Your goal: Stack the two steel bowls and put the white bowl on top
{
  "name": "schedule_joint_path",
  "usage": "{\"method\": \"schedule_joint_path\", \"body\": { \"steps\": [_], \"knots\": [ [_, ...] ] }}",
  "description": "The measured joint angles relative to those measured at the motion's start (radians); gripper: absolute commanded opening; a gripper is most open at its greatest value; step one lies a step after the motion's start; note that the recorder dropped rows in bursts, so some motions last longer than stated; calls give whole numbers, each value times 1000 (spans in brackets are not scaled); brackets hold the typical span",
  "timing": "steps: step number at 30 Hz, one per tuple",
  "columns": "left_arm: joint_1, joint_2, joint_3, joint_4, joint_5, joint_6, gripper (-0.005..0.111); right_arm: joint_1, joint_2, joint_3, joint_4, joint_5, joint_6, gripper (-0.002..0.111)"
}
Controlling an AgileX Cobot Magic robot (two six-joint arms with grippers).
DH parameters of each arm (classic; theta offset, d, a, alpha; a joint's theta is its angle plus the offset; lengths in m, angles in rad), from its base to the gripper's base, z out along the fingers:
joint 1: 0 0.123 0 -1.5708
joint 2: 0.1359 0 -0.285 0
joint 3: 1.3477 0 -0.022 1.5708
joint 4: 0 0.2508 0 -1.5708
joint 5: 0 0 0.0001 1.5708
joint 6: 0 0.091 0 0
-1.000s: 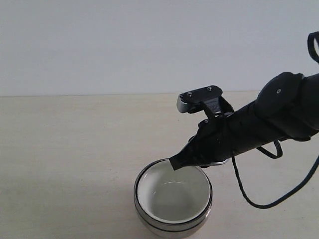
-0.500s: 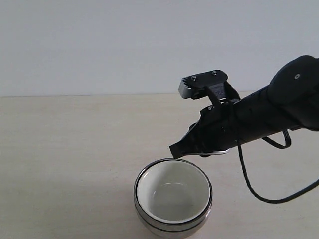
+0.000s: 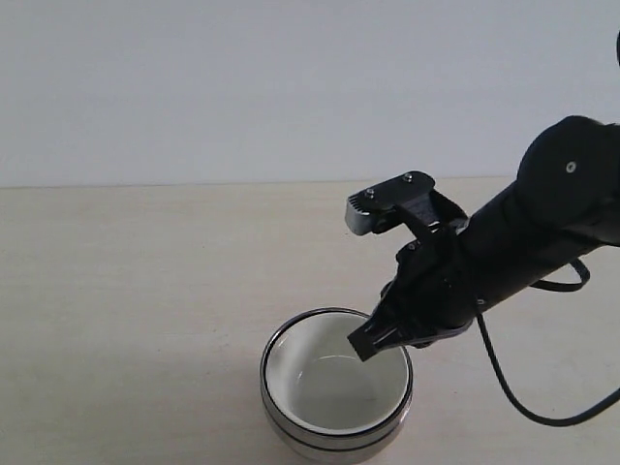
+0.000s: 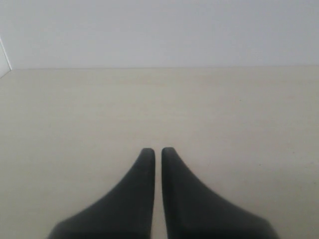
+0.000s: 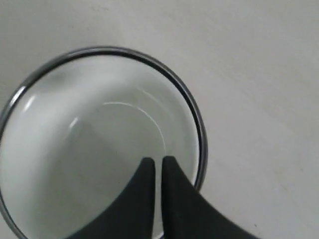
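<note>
The white bowl sits nested inside the steel bowls near the table's front edge; only a thin metal rim and a shiny lower band show around it. In the right wrist view the white bowl takes up the left and lower part of the frame, ringed by the steel rim. My right gripper is shut and empty, its tips just above the white bowl's right inner side. My left gripper is shut over bare table, out of the exterior view.
The pale wooden table stretches left and behind the stack. A black cable hangs from the right arm onto the table at the right. A plain white wall stands behind.
My right gripper rose off the bowl's far rim, then came back down and forward, so its tips now hang over the white bowl's right inner side. The bowls stayed still.
</note>
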Motion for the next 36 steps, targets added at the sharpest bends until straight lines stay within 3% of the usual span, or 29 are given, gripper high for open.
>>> {"method": "schedule_joint_path", "body": {
  "steps": [6,26,33,36],
  "knots": [
    [0,0,0,0,0,0,4,-2,0,0,-105,94,132,0],
    [0,0,0,0,0,0,4,-2,32,-2,-113,115,166,0],
    [0,0,0,0,0,0,4,18,-71,-2,-27,86,111,0],
    [0,0,0,0,0,0,4,96,-87,-2,80,21,28,0]
  ]
}}
